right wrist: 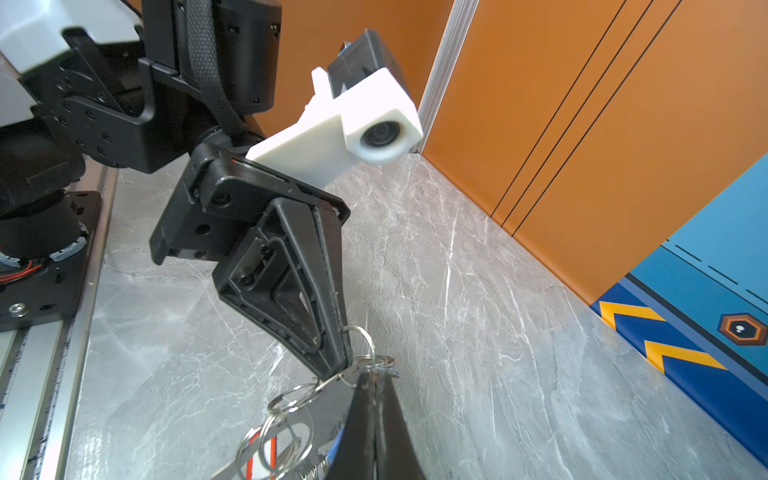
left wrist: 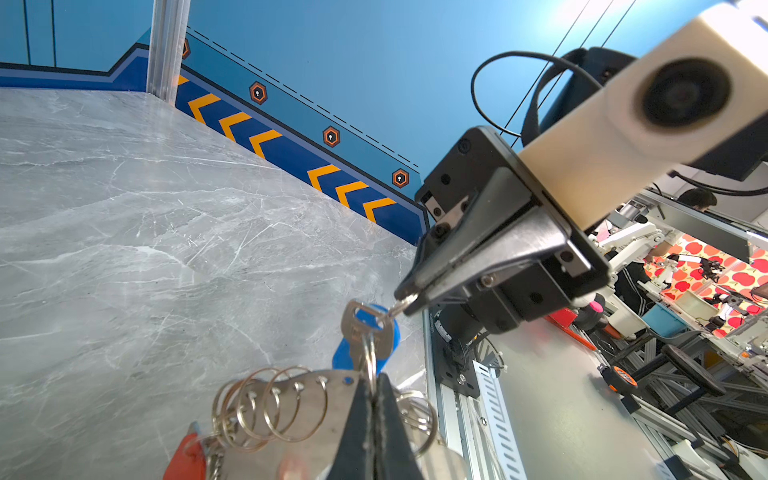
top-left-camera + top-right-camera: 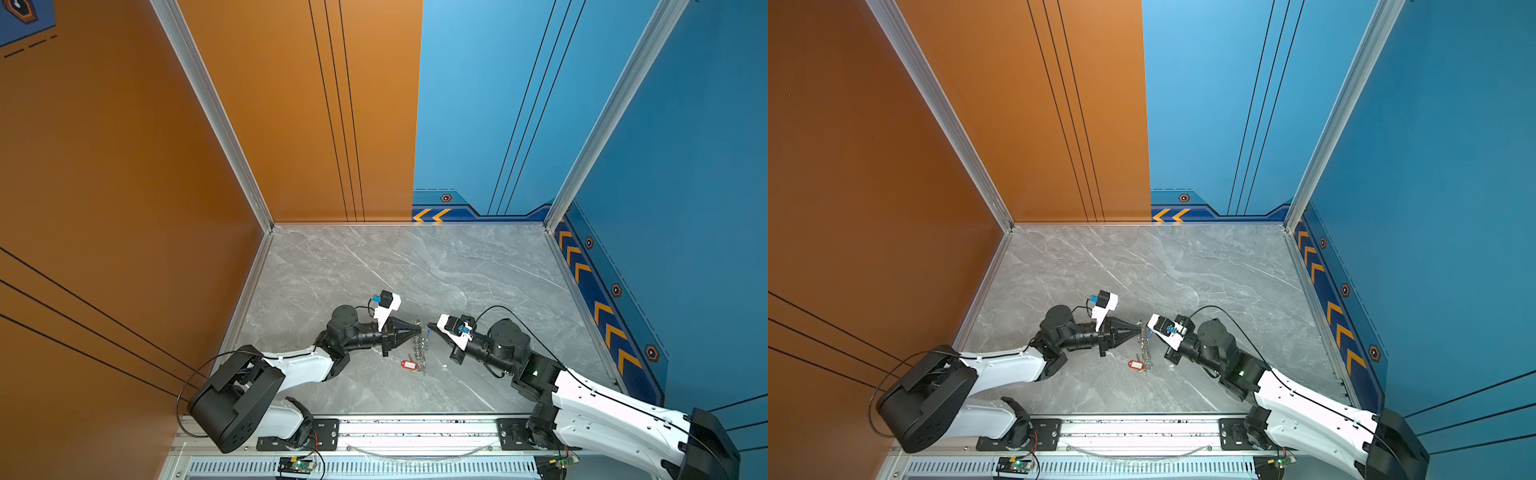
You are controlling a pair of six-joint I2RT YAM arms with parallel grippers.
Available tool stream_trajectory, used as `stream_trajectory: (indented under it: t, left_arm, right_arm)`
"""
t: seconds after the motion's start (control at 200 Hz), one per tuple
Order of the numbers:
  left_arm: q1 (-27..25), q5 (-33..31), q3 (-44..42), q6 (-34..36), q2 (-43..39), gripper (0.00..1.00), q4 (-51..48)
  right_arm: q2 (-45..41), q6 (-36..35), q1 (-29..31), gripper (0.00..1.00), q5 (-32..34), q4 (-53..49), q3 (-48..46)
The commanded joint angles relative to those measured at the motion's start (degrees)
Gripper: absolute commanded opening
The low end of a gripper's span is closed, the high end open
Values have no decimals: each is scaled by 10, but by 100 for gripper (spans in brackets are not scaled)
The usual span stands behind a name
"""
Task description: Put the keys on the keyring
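The keyring (image 2: 316, 399), a flat grey plate rimmed with split rings, hangs above the marble table; in both top views it dangles as a silver strip (image 3: 420, 349) (image 3: 1146, 351). My left gripper (image 2: 372, 380) (image 3: 417, 327) is shut on one split ring at its upper end. A silver key (image 2: 365, 332) with a blue tag (image 2: 345, 357) hangs just beyond that ring. My right gripper (image 2: 405, 300) (image 1: 376, 374) (image 3: 430, 327) is shut on this key's small ring, tip to tip with the left. A red tag (image 3: 409, 364) (image 2: 187, 457) hangs at the keyring's lower end.
The grey marble table (image 3: 415, 270) is walled by an orange panel (image 3: 124, 208) on the left and blue panels (image 3: 685, 208) behind and on the right. The aluminium rail (image 3: 415, 428) carrying both arm bases runs along the front edge.
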Motion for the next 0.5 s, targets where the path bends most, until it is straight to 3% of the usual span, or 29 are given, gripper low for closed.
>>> stream_trajectory:
  t: [0.0,0.23,0.495]
  left_arm:
    - [-3,43,-3,27,-13,0,45]
    - [11,60,-44,11,15,0,198]
    - [11,75,-37,34,41,0,199]
  right_arm:
    - [-15,28,-24,0,-93,-9,-1]
    - [-20,87,-67,0,-224,50,-32]
    - [1,149,-106,0,-289,116,-46]
